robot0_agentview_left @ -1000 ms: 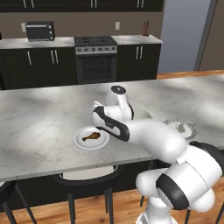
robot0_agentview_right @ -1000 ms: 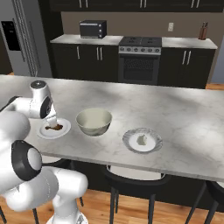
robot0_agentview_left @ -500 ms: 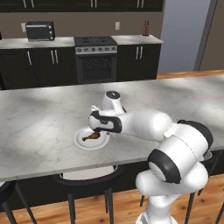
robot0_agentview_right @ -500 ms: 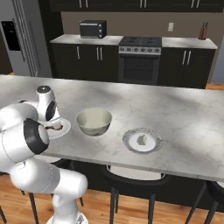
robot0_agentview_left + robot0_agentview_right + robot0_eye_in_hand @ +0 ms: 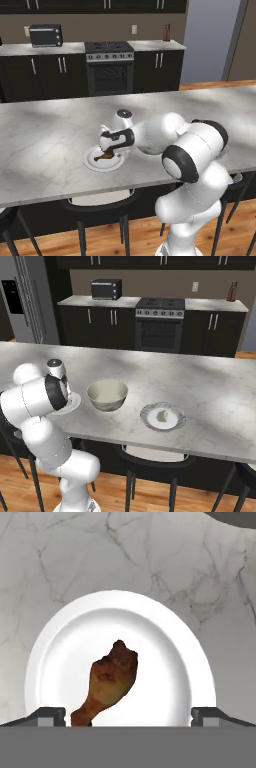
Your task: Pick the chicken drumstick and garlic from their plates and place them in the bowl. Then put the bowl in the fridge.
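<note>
Working the first step: going for the drumstick, nothing yet lifted and nothing yet in the bowl.

Long grey-veined marble desk (image 5: 45,145) carrying everything. Tall grey side-by-side fridge (image 5: 22,301) with its black dispenser panel standing at about ten o'clock in the right base view, well apart from the desk and its doors closed, so the last step lies far off. Deep round cream-white bowl (image 5: 107,395) sitting empty near the middle of the desk in that view. Flat round plate with a grey patterned rim and white centre (image 5: 162,417) at about four o'clock from the bowl, bearing the small pale garlic (image 5: 161,415), untouched. Second flat round plate, plain white, at nine o'clock from the bowl, directly under the hand, with the small brown roasted drumstick (image 5: 109,683) lying on it: thick end toward twelve o'clock in the hand view, thin bone end down toward seven o'clock.

Pincer (image 5: 128,717) spread to its widest, gripping nothing and touching nothing, hovering over the plate with one tip at each side and the drumstick between them but nearer the left one.

Next move, by judgement: lower further, shift slightly toward the meat so both tips straddle the thick part, then close. Risk of catching only the thin bone end and letting it pivot or slip.
</note>
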{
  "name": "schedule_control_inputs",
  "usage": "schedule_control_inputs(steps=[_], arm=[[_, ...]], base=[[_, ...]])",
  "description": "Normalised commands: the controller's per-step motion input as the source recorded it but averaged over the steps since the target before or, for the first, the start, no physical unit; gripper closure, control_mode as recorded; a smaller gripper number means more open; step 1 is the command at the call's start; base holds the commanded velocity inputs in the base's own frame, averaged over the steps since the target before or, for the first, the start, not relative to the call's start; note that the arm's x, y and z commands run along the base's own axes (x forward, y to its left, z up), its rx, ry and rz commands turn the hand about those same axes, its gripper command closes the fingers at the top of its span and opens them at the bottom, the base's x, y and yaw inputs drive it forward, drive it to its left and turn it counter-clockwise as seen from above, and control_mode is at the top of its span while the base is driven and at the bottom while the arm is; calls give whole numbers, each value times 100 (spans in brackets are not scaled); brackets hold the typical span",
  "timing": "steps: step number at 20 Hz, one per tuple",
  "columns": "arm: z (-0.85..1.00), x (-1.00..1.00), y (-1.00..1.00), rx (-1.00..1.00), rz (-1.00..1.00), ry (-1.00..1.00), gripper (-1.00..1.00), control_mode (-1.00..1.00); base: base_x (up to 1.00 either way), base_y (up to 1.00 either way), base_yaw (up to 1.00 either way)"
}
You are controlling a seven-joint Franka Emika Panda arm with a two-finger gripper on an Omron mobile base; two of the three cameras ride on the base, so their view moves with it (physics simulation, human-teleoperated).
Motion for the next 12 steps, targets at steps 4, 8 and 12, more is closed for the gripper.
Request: schedule_control_inputs(steps=[4,8,12], arm=[[-34,18,14,0,-2,3,-100,-100],[-32,23,12,0,-1,1,-100,-100],[-24,31,6,0,0,0,-100,-100]], base=[[0,0,0],[0,0,0],[0,0,0]])
